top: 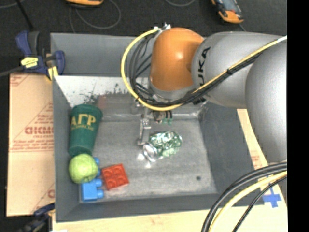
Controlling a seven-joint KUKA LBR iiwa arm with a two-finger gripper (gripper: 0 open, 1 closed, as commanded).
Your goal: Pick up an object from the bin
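We count in the grey metal bin one crushed green-and-silver can at centre, and at left one dark green cup, one yellow-green ball, one blue plastic brick and one red plastic brick; the arm points its end effector down at the can's left edge, open or closed we cannot tell.

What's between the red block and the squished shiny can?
Camera view: just bare grey bin floor between the red block and the squished can.
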